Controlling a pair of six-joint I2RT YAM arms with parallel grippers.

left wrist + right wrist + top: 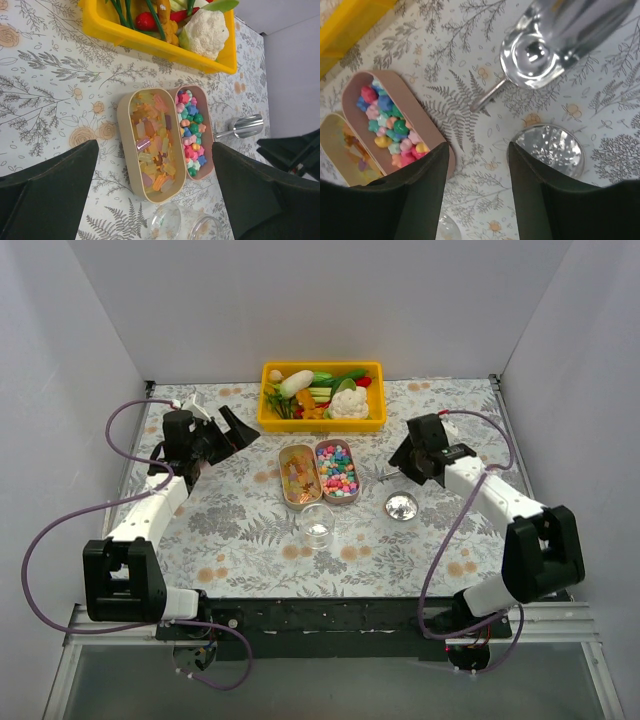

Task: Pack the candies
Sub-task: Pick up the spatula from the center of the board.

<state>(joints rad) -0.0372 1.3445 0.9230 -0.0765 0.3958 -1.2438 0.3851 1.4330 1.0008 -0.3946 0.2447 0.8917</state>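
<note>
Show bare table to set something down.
Free: the front strip below the clear glass jar and round silver lid; the far right corner beside the yellow plastic bin. Crowded: the centre, around both oval candy tins.

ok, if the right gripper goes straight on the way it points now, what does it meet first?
Most likely the handle end of the metal scoop, which lies just ahead of the open right gripper, in line with the gap. Depth is unclear, so it might touch the floral tablecloth first.

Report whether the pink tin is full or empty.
Full: pastel candies fill the pink tin from end to end.
</note>
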